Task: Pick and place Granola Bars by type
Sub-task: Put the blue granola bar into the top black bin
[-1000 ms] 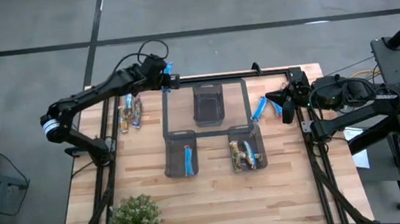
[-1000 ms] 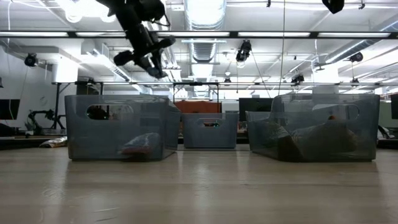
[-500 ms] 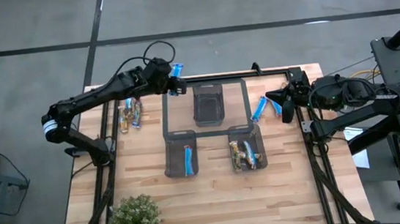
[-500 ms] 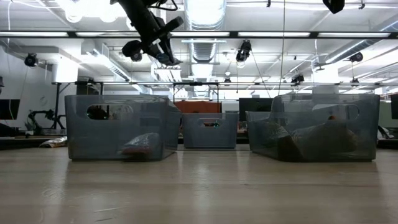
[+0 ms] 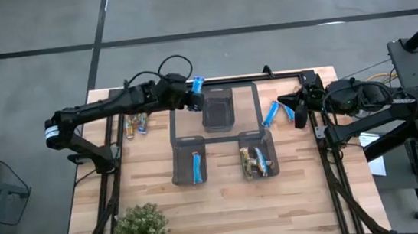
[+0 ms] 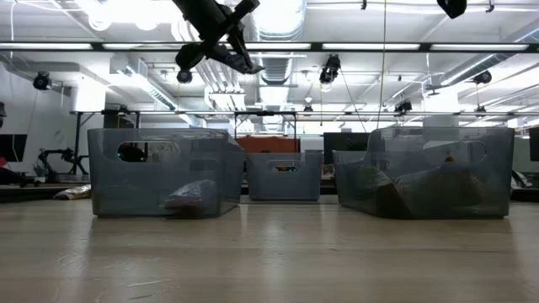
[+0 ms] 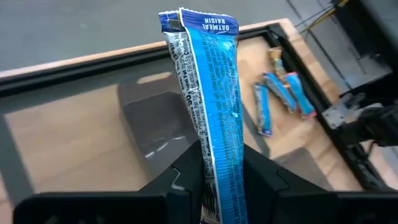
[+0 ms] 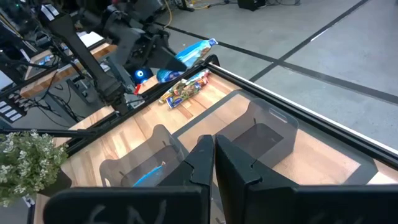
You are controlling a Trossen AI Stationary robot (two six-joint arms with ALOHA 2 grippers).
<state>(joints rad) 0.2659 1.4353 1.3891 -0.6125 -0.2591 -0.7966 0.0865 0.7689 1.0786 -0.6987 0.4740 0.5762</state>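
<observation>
Above the table's far edge, the left end effector [image 5: 192, 94] hangs in the air, clenched on a blue granola bar [image 7: 211, 112] just beside the far middle bin [image 5: 217, 108]. Two more bins sit nearer the middle of the table: one [image 5: 190, 159] with a blue bar [image 5: 196, 168], the other [image 5: 258, 154] with mixed bars [image 5: 254, 161]. Loose bars lie near the left edge [image 5: 136, 124] and near the right edge [image 5: 273, 112]. By the right edge, the right end effector [image 5: 291, 103] waits, clenched on nothing.
</observation>
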